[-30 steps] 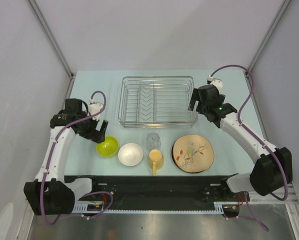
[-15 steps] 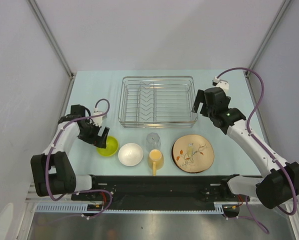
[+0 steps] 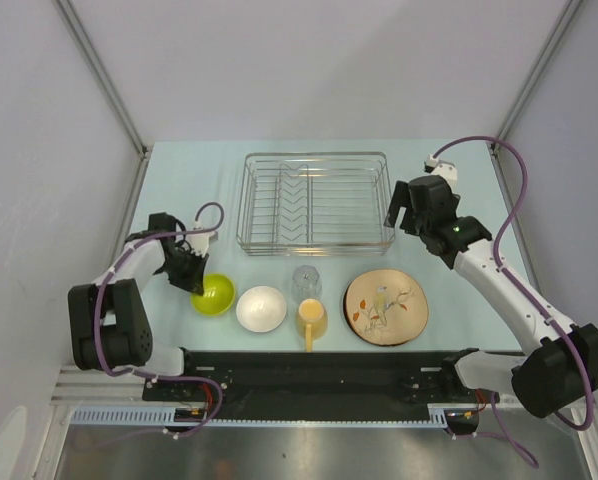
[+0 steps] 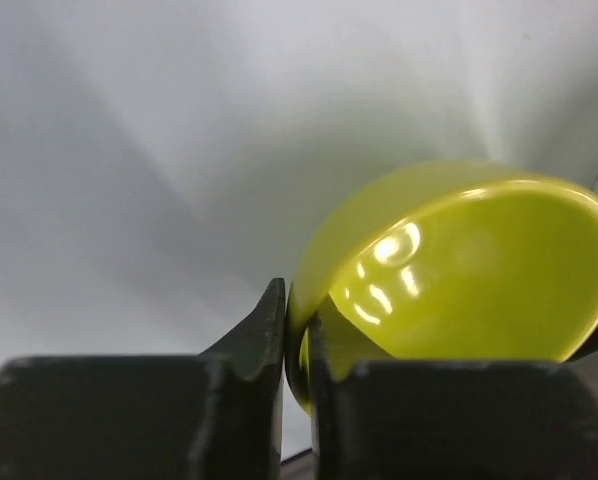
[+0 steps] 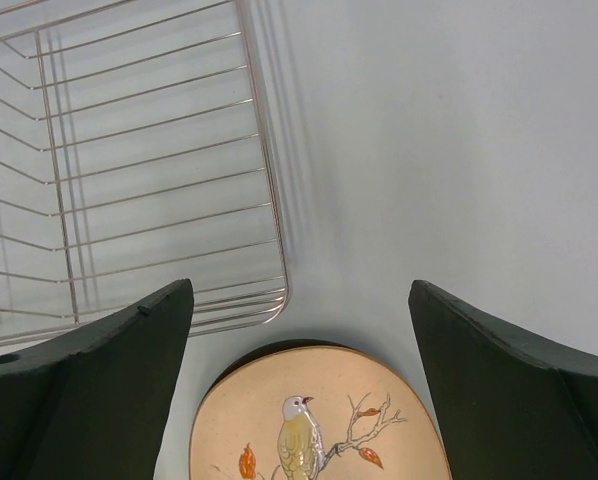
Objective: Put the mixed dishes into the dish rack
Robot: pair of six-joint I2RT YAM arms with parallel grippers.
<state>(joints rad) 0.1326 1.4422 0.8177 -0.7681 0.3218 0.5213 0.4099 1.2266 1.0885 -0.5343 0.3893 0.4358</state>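
The lime-green bowl (image 3: 215,294) (image 4: 459,290) sits at the left end of a row of dishes. My left gripper (image 3: 192,275) (image 4: 296,330) is shut on its near-left rim, one finger inside and one outside. To its right stand the white bowl (image 3: 261,308), the clear glass (image 3: 306,281), the yellow mug (image 3: 311,318) and the tan floral plate (image 3: 385,307) (image 5: 319,420). Behind the row lies the wire dish rack (image 3: 316,247) (image 5: 263,150), with nothing in it. My right gripper (image 3: 407,205) (image 5: 301,300) hangs open by the rack's right end, above the plate's far edge.
Grey walls with metal posts close in the table on the left, right and back. The black rail with the arm bases (image 3: 319,375) runs along the near edge, just in front of the dishes.
My left gripper has come down towards the near left and shut on the green bowl's rim. The right arm shifted slightly right, then held still with its jaws open.
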